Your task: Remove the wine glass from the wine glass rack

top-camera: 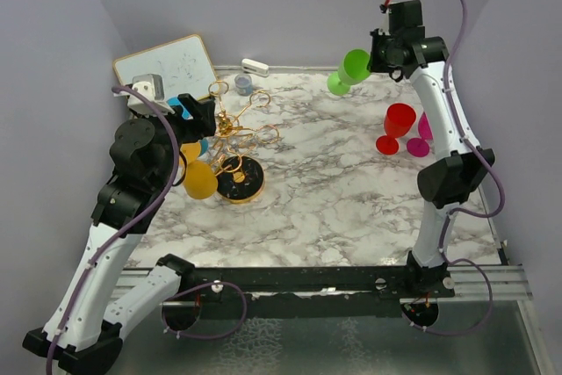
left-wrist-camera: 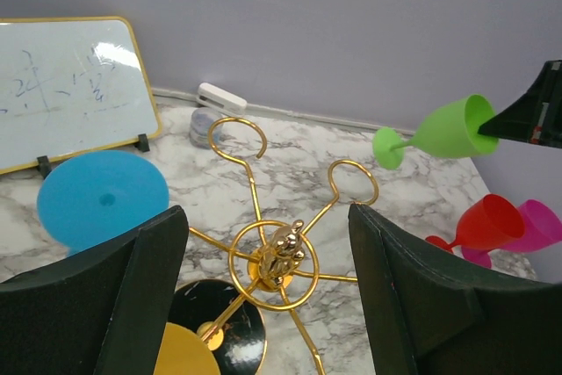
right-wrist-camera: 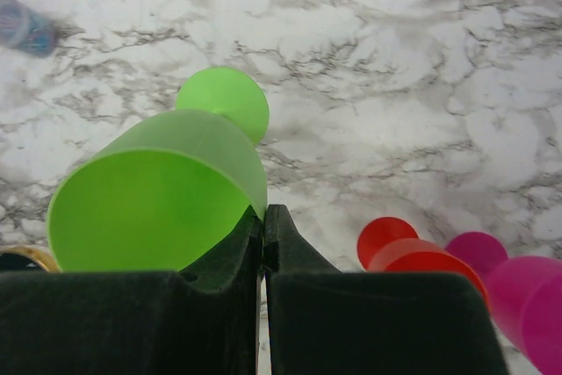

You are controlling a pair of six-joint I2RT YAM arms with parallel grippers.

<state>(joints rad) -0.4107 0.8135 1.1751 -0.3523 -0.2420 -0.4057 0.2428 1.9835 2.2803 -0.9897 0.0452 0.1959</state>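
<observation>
The gold wire wine glass rack [top-camera: 235,138] stands on its round black base at the left of the marble table; its central post [left-wrist-camera: 279,256] shows between my left fingers. A blue glass [left-wrist-camera: 103,197] and a yellow glass [top-camera: 200,179] hang on its left arms. My left gripper [left-wrist-camera: 263,305] is open, hovering above the rack's top, holding nothing. My right gripper [right-wrist-camera: 263,217] is shut on the rim of a green wine glass [right-wrist-camera: 167,199], held in the air on its side at the back right [top-camera: 351,71], away from the rack.
A red glass [top-camera: 394,126] and a magenta glass [top-camera: 423,136] rest at the right of the table. A whiteboard [top-camera: 167,63] leans at the back left, with a small white object [top-camera: 255,67] and a grey cup [top-camera: 243,85] near the back wall.
</observation>
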